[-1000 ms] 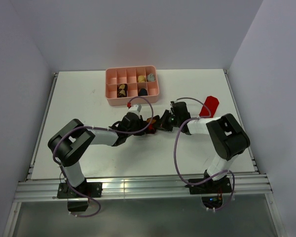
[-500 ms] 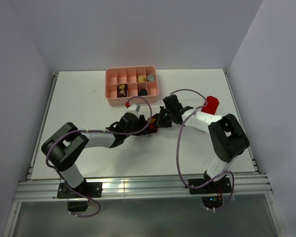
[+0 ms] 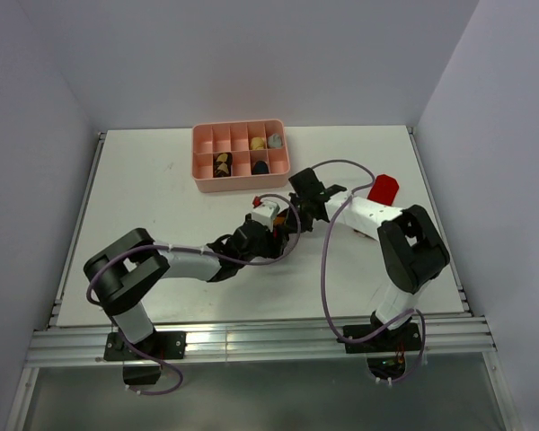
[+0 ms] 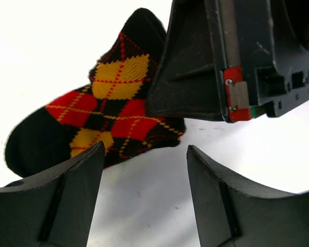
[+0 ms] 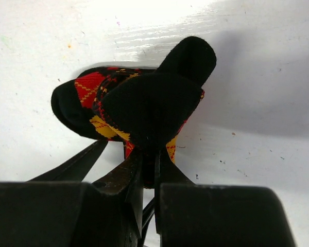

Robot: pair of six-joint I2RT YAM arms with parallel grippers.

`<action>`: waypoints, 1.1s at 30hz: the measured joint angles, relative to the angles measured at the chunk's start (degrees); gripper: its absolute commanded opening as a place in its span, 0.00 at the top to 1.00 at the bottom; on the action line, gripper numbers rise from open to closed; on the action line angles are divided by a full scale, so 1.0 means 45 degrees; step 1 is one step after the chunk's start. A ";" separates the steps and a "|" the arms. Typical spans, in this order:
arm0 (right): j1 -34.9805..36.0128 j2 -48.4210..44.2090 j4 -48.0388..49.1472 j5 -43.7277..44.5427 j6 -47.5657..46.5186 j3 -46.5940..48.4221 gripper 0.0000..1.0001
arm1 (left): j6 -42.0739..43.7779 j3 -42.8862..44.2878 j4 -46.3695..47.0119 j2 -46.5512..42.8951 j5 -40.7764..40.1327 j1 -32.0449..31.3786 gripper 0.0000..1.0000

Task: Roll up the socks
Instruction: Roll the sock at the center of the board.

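White tabletop and pale walls framed the work. The left gripper stood wide open and held nothing; the argyle sock, black with red and yellow diamonds, lay on the surface just ahead of its fingertips, a little left of the gap. The right gripper had its jaws drawn almost together, pinching a doubled black fold of that sock; the rest bunched just beyond its tips, touching the table.

By my reading the roll was only begun; one end was folded over, the body was loose, and nothing was tucked. A plain red sock lay flat well to the right of the right jaws, seemingly not yet rolled; a third sock I could not find. The pink compartment tray sat well beyond both jaws; some cells held small items, too small to identify.
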 measured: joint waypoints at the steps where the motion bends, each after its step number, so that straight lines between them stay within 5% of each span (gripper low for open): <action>1: 0.0005 0.0053 -0.0044 0.0000 0.0024 0.0039 1.00 | 0.0262 0.0049 0.0005 0.0112 -0.0306 -0.0121 0.30; 13: 0.0010 0.0238 -0.0204 -0.0102 0.0272 0.0165 1.00 | 0.1865 0.1195 0.0126 0.1433 -0.1535 -0.0908 0.34; 16: 0.0010 0.0243 -0.0209 -0.0102 0.0321 0.0165 1.00 | 0.1821 0.1360 0.0034 0.1622 -0.1569 -0.0928 0.41; 23: 0.0005 0.0233 -0.0005 -0.0097 0.0539 0.0073 0.99 | 0.1350 0.1501 -0.0141 0.1894 -0.1831 -0.0908 0.77; 29: -0.0058 -0.0165 0.0636 -0.0053 0.0845 -0.0486 0.82 | 0.0724 0.1467 -0.0141 0.1894 -0.1899 -0.0879 0.99; 33: -0.0253 -0.0782 0.1171 -0.0160 0.1010 -0.1180 0.66 | 0.0131 0.1175 0.0330 0.1763 -0.1418 -0.0685 0.99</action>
